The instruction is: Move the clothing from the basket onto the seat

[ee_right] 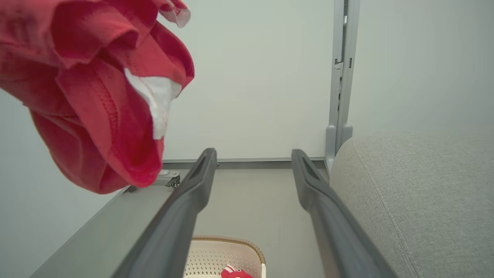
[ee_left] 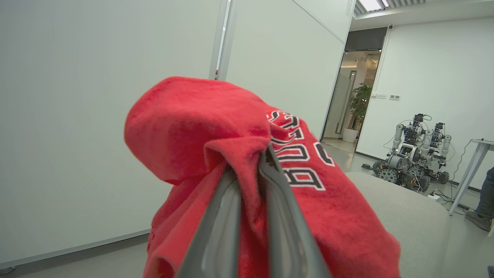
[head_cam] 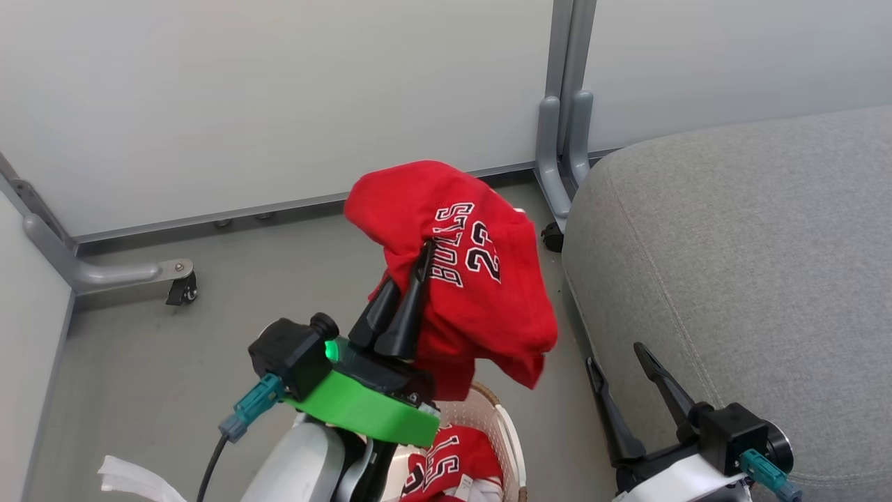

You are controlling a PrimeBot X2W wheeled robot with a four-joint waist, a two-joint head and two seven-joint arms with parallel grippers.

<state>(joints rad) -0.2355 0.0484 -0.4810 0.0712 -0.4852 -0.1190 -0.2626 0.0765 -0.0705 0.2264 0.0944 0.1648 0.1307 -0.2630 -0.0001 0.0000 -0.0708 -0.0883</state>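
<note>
Left end effector clamps jersey | right end effector spread wide | basket holds red garment

I stood in a robotics lab laid out like an office. White partition panels on grey posts with castered feet ran across the top of the head view. At the right of my left wrist view, other wheeled robots were parked against a white wall, near a potted plant beside a glass doorway.
</note>
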